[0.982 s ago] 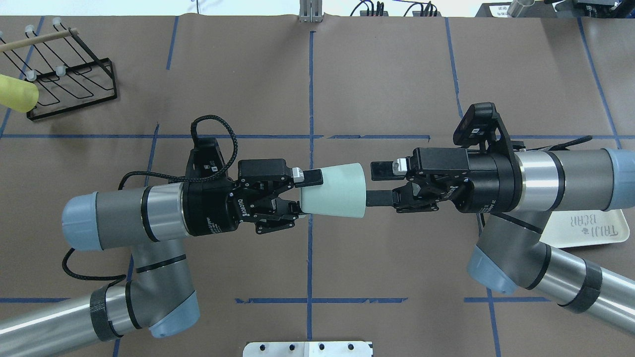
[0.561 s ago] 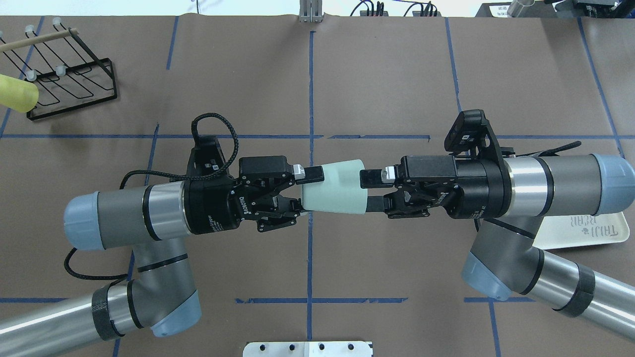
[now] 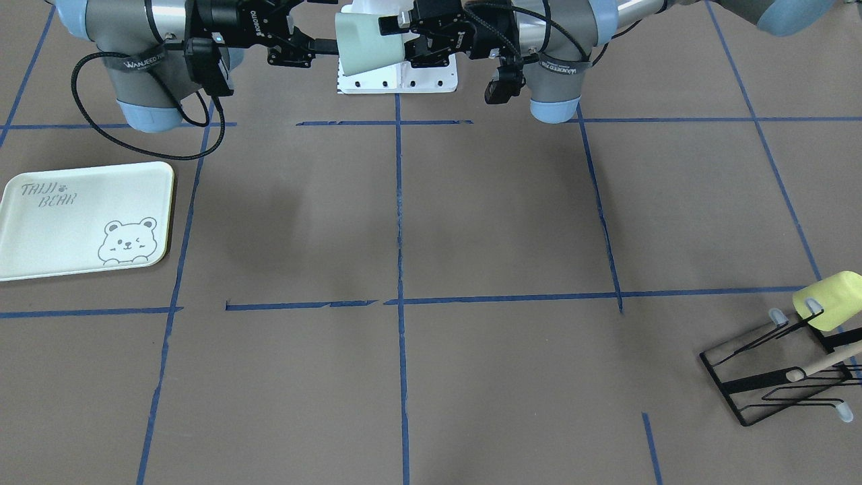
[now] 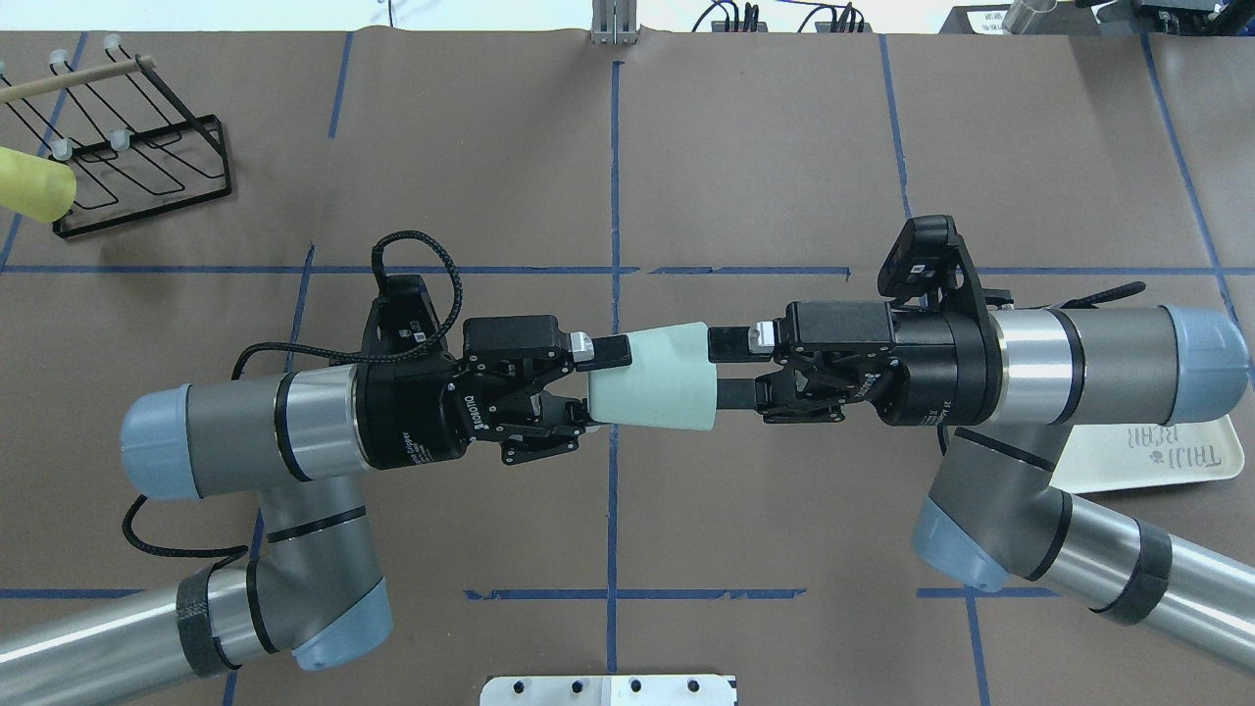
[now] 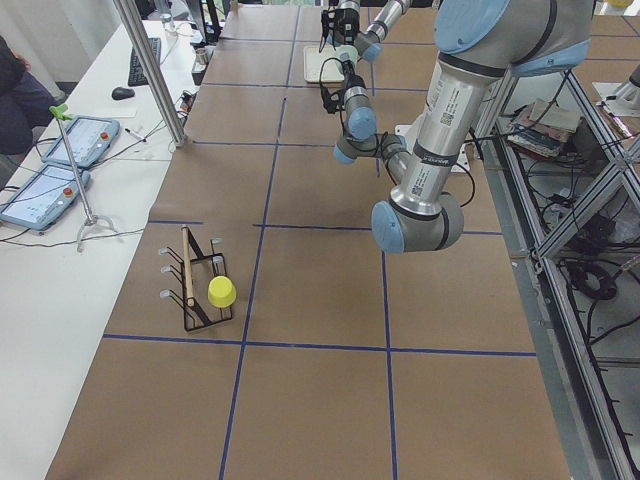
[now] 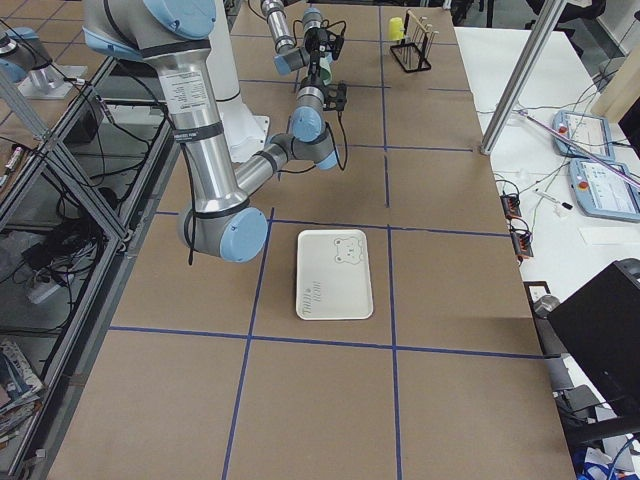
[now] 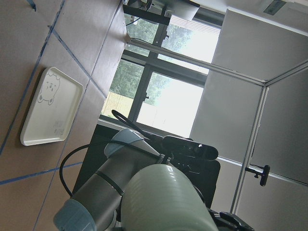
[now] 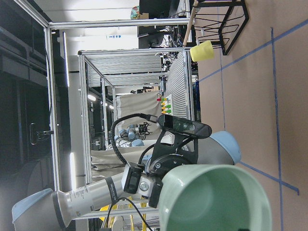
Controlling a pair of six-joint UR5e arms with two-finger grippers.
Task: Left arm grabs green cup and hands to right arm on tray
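Observation:
The green cup (image 4: 652, 378) lies sideways in mid-air over the table's centre, its open rim toward the right arm. My left gripper (image 4: 598, 384) is shut on its narrow base end. My right gripper (image 4: 726, 371) is open with its fingertips at the rim: the upper finger is by the outer wall and the lower one reaches into the opening. In the front view the cup (image 3: 367, 42) hangs between both grippers. The right wrist view looks into the cup's mouth (image 8: 216, 197). The tray (image 4: 1177, 461) lies under the right arm and is bare in the front view (image 3: 40, 236).
A black wire rack (image 4: 147, 147) with a pale yellow cup (image 4: 34, 184) on it stands at the far left corner. A white mounting plate (image 4: 608, 689) sits at the near edge between the arm bases. Blue tape lines cross the brown table cover.
My right gripper has moved left, from a gap away to its fingertips at the cup's rim. The cup and my left gripper shifted slightly; the left grip is unchanged.

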